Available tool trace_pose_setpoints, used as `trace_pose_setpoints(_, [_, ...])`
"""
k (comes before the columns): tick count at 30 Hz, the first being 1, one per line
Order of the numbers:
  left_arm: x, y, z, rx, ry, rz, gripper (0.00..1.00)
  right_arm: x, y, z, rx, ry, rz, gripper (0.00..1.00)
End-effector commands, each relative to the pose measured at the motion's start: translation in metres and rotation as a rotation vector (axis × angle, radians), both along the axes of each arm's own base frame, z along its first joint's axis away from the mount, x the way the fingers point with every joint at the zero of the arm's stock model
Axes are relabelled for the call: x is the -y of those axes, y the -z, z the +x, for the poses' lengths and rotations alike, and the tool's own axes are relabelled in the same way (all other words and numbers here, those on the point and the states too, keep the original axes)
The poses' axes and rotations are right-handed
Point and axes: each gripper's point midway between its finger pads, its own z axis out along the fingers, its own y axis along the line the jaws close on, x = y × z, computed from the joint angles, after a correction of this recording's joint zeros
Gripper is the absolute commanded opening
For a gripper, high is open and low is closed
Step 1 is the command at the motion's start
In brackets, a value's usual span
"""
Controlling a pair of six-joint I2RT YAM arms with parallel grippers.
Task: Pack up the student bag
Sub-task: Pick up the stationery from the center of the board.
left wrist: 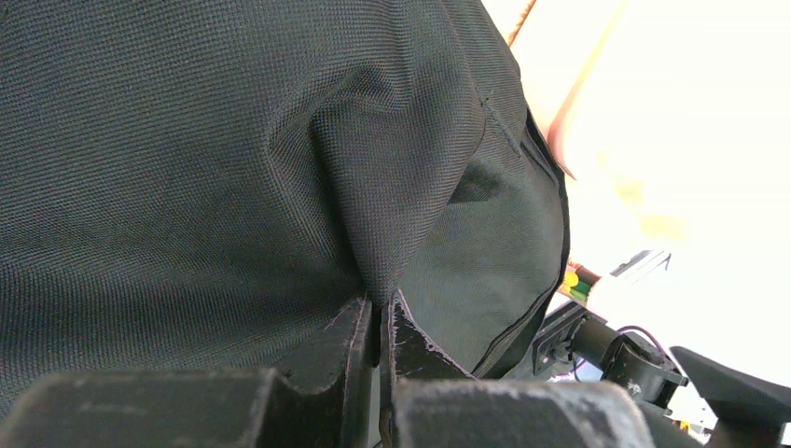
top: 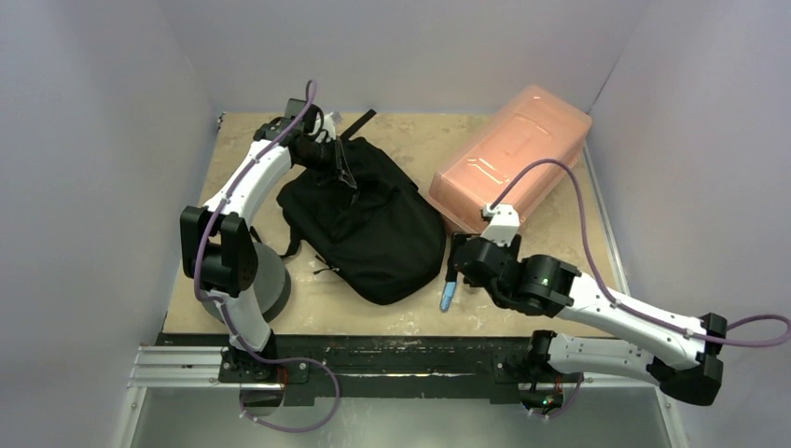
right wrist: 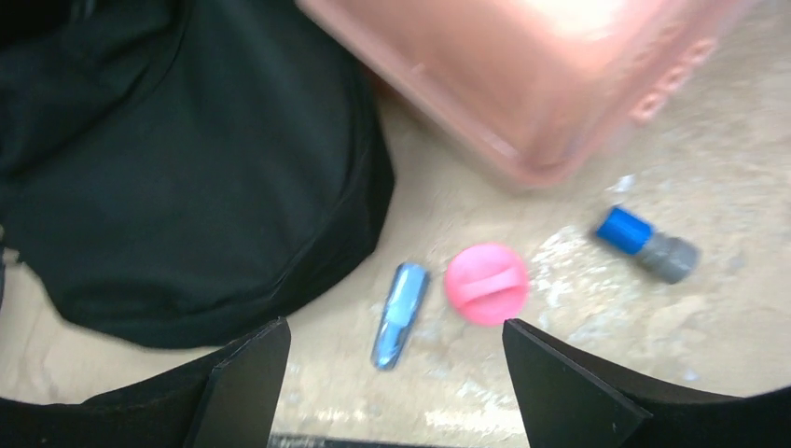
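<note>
While your left gripper (left wrist: pixel 381 322) is clenching a fold of the student bag (top: pixel 373 224), which is lying at the centre of the top view, packing is looking barely begun. Your right gripper (right wrist: pixel 396 378) is hanging with jaws spread, holding nothing, above 3 loose items across the lower half of its wrist view: a blue pen-like piece (right wrist: pixel 399 313), a pink disc (right wrist: pixel 486 283) and a blue-and-grey cylinder (right wrist: pixel 646 245). All 3 are seemingly waiting to go in. You cannot tell whether the bag is open.
</note>
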Motion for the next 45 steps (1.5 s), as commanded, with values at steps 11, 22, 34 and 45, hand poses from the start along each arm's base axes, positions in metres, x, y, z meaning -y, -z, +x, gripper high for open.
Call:
trace_pose_setpoints(11, [0.005,-0.02,-0.002,0.046,0.02,-0.046,0.0,0.039,0.022,0.032,-0.024,0.148,-0.028,0.9])
trace_pose_setpoints(22, [0.006,-0.021,-0.003,0.047,0.026,-0.054,0.0,0.042,0.056,0.035,-0.073,0.194,-0.086,0.73])
trace_pose_setpoints(34, [0.005,-0.02,-0.002,0.044,0.026,-0.05,0.0,0.042,0.07,0.037,-0.075,0.189,-0.125,0.39])
trace_pose_setpoints(45, [0.003,-0.019,-0.002,0.049,0.022,-0.035,0.0,0.048,-0.021,0.051,0.039,0.096,-0.229,0.0])
